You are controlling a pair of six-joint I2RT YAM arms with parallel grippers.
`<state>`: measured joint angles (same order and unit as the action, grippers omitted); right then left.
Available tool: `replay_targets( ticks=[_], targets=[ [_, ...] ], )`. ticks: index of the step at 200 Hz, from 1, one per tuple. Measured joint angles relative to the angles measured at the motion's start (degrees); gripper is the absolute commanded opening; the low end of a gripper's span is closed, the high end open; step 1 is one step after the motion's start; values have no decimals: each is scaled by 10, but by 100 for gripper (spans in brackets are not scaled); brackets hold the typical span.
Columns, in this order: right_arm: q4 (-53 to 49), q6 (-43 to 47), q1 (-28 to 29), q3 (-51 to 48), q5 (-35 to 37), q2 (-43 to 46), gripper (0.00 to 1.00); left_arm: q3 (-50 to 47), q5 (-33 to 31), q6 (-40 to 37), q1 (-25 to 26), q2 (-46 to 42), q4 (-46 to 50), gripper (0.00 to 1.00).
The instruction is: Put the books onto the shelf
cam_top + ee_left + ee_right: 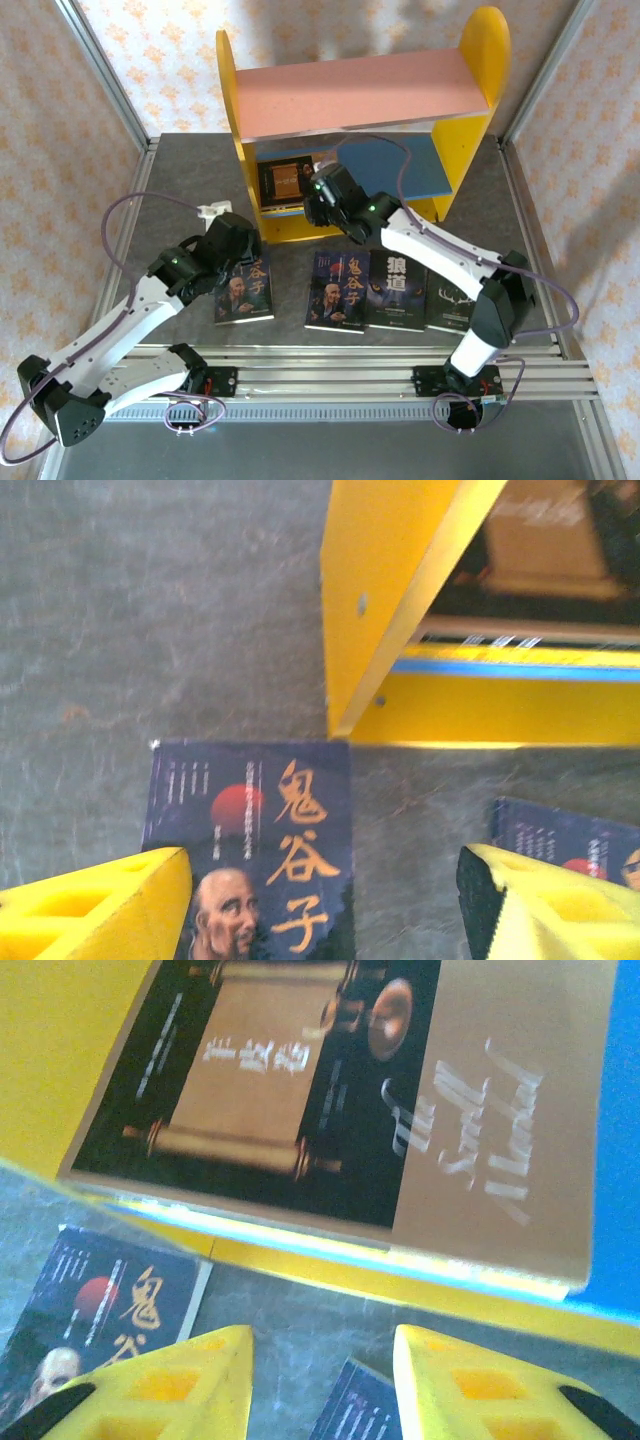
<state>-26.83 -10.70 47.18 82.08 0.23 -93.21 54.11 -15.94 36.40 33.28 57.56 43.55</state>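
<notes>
Holds the left claw (325,880) wide and empty, high over the leftmost book (250,850) on the table (150,610), probably to straddle its cover for a pickup. Has, at 1 o'clock of that claw, the yellow side panel (390,590) of the shelf (487,60), near enough to call for care on any lift. Carries the right claw (322,1345) narrower, fingers apart with nothing between them, at the front lip of the blue lower board (400,165). Faces, at 12 o'clock of it, the tan book (330,1090), which appears to lie flat on that board just beside the left panel; by that, counts as the only one of five shelved. Leaves four on the table, in a row at 6 o'clock of the shelf: the leftmost book, then the second book (337,290), the third book (397,290) and the fourth book (450,300), half hidden under the right arm (495,300) at the 3 o'clock end. Lying flat and cover up, so hard to pinch from straight above; likely calls for tipping or sliding an edge first. Looks, from the wide spread over the leftmost book, set to take that one next.
</notes>
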Motion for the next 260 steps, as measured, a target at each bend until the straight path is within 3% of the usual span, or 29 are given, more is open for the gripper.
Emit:
replay_targets(
  ticks=[45,102,191,260],
  targets=[
    [56,-78,60,-105,-40,-15,41,-102,56,42,-57,19,-3,71],
    [108,-147,144,-106,-90,-139,41,-161,98,63,-95,17,-41,71],
    [128,-163,153,-26,-115,-228,41,-179,115,73,-108,0,-57,71],
    [113,-160,155,-22,-96,-243,25,-179,125,73,-108,-9,-58,71]
  ],
)
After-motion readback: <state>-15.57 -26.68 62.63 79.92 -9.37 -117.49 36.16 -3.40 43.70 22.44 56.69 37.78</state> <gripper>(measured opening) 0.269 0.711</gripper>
